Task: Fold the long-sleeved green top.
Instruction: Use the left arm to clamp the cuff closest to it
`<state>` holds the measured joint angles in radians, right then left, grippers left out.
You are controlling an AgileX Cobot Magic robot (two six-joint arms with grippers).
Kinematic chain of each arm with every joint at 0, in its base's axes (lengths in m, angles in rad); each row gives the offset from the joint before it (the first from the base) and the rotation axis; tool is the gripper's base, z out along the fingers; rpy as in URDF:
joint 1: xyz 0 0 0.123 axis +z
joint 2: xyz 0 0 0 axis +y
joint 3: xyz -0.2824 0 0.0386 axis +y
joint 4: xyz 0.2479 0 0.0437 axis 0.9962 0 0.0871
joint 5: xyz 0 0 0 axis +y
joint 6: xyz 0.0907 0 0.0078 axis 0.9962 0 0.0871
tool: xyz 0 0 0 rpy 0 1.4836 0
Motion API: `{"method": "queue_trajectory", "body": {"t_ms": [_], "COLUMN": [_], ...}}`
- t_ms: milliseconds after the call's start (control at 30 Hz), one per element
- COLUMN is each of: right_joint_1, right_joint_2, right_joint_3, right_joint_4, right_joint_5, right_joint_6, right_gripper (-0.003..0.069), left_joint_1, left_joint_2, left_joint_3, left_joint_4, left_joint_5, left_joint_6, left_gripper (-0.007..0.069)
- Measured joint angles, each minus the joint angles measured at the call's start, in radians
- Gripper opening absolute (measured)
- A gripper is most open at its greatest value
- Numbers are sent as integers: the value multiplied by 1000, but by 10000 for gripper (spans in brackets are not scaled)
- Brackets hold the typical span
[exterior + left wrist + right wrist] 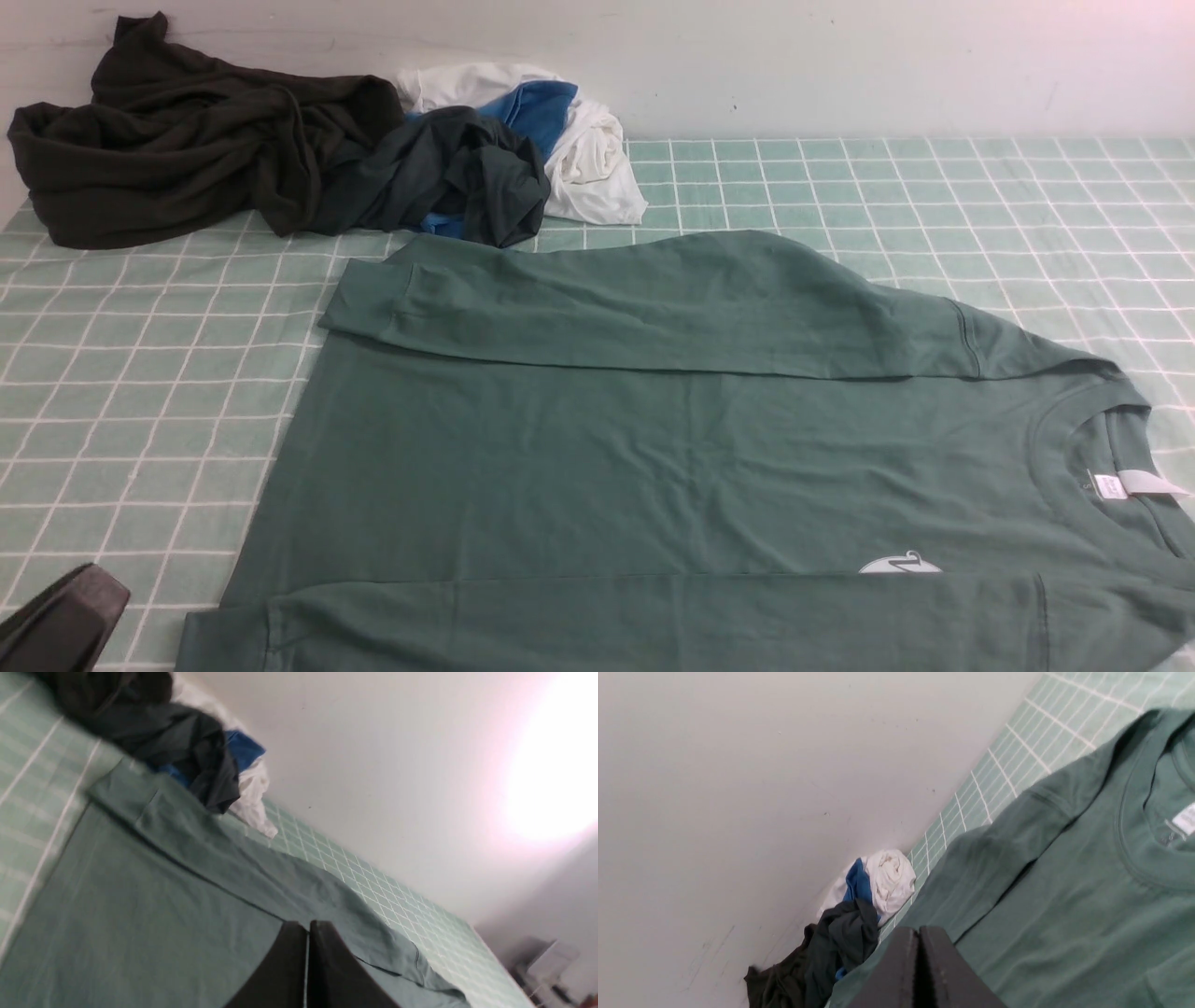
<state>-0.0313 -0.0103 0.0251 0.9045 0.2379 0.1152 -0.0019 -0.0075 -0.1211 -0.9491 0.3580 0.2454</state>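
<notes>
The green long-sleeved top (653, 467) lies flat across the checked cloth, neck and white label (1134, 485) to the right, hem to the left. Both sleeves are folded in over the body: one (653, 303) along the far edge, one (607, 621) along the near edge below the white logo (899, 564). My left gripper (89, 583) shows only at the bottom left corner, off the hem. In the left wrist view the left gripper (308, 924) is shut, empty, above the top (140, 896). The right gripper (919, 929) is shut too, holding nothing, over the top (1064, 905). It is out of the front view.
A heap of other clothes lies at the back left against the wall: a brownish-black garment (177, 140), a dark green-black one (448, 177), blue cloth (537, 107) and white cloth (588, 159). The green-and-white checked cloth (980, 196) covers the table. A white wall (840, 65) stands behind.
</notes>
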Motion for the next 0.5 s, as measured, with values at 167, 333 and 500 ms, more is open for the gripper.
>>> {"method": "queue_trajectory", "body": {"t_ms": [167,333,500], "right_joint_1": [0,0,0], "right_joint_2": [44,250,524], "right_joint_3": [-39,-264,-555], "right_joint_4": [-6,-102,-277], "right_joint_5": [6,95,436], "right_joint_6": [-171,-384,-545], "right_gripper": [-15,-15,-15], "left_joint_1": [0,-5,-112], "left_joint_2": [213,528,791], "left_joint_3": [-227,-480,-651], "left_joint_4": [245,577,815], "left_joint_5": [200,487,663], "left_joint_6": [87,96,85], "left_gripper": [-3,-3,-3]}}
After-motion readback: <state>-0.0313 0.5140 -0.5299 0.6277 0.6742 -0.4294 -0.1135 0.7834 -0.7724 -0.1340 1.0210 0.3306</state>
